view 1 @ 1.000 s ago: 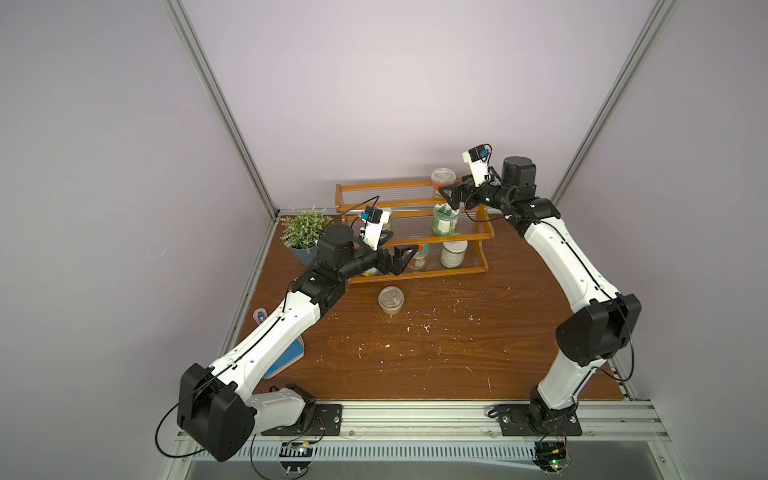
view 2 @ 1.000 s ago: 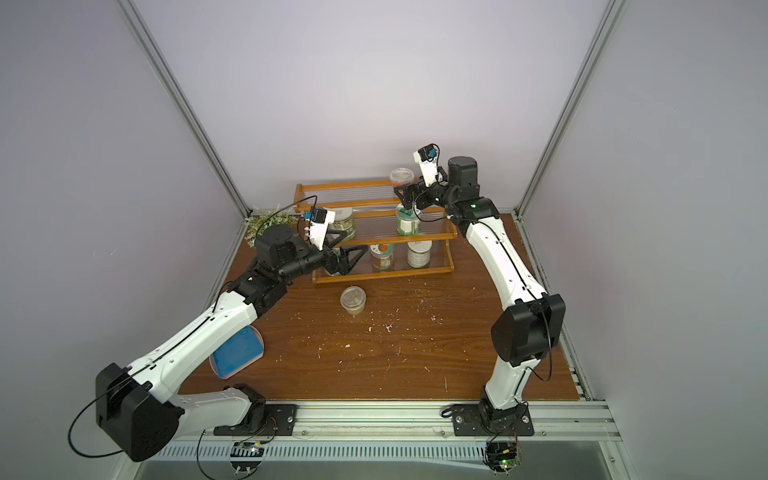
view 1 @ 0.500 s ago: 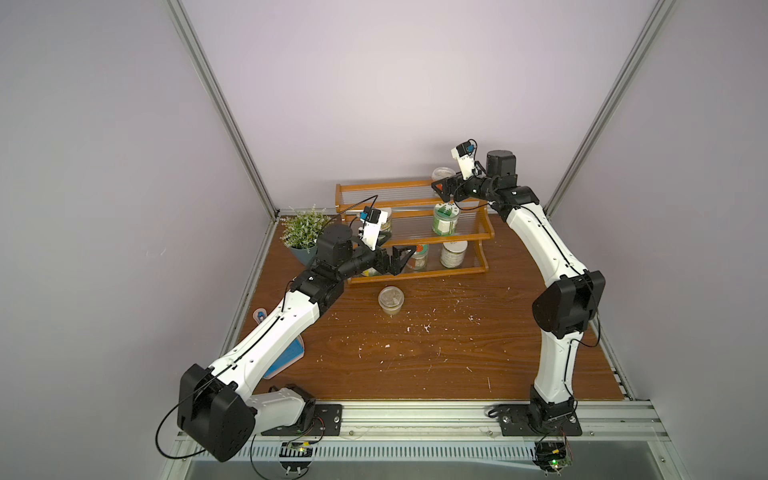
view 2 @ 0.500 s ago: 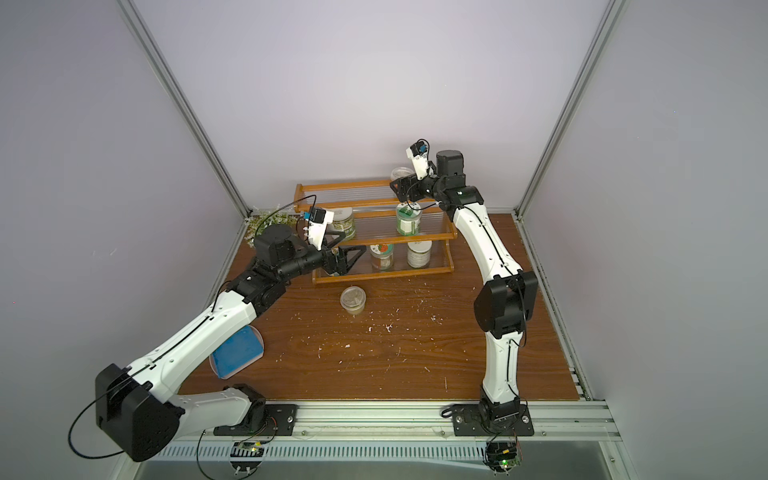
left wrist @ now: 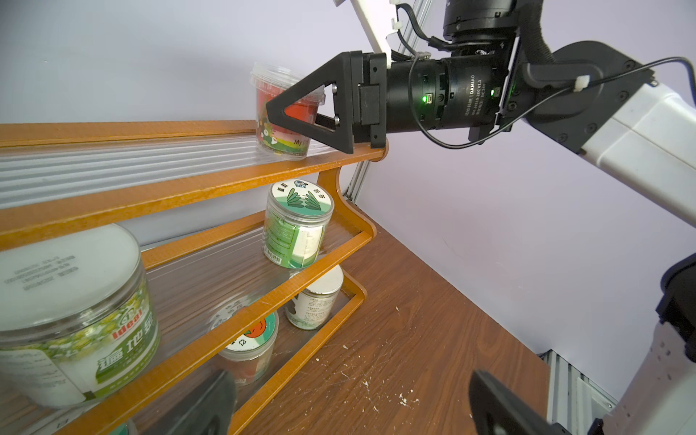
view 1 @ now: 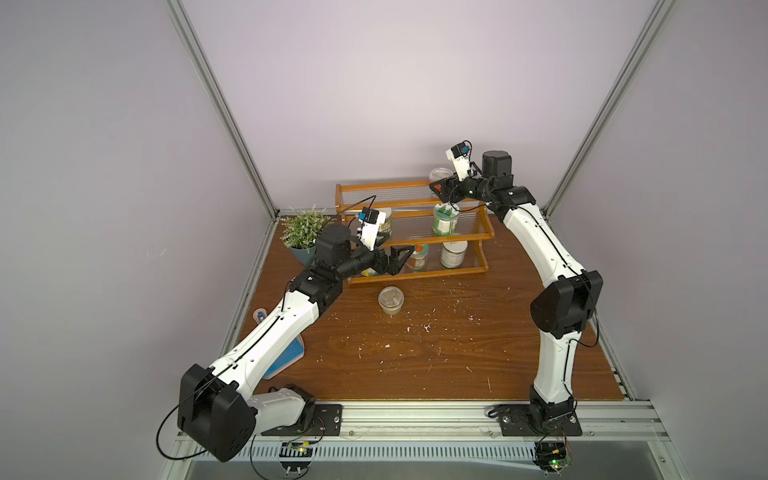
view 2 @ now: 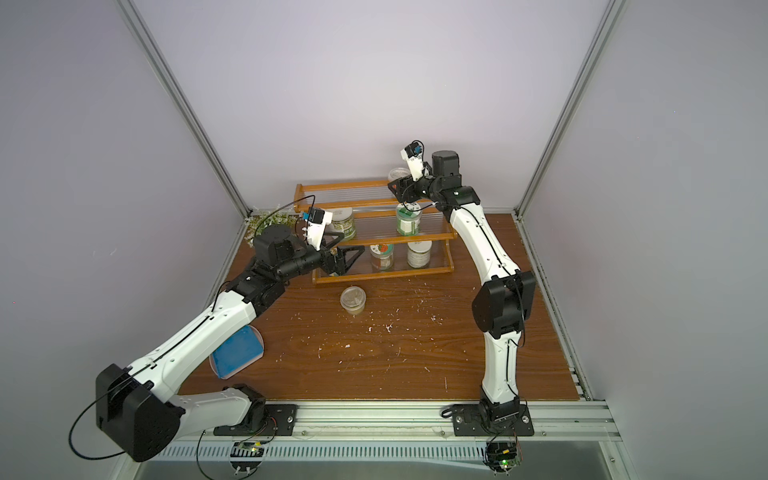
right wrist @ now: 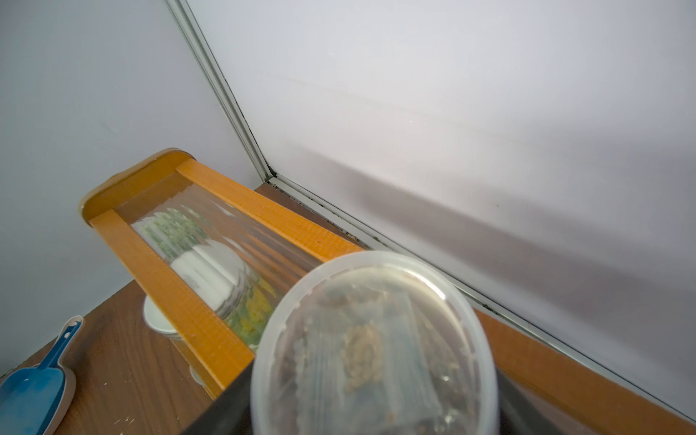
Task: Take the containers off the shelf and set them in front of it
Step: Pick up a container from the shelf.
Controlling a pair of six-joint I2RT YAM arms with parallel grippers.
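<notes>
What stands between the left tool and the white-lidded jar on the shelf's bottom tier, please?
The jar with the orange-and-green picture lid stands between them, as both top views show.

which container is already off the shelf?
The clear lidded cup standing on the table in front of the shelf. Every other container sits on a tier, including the red-labelled cup clamped by the right gripper on the top tier.
</notes>
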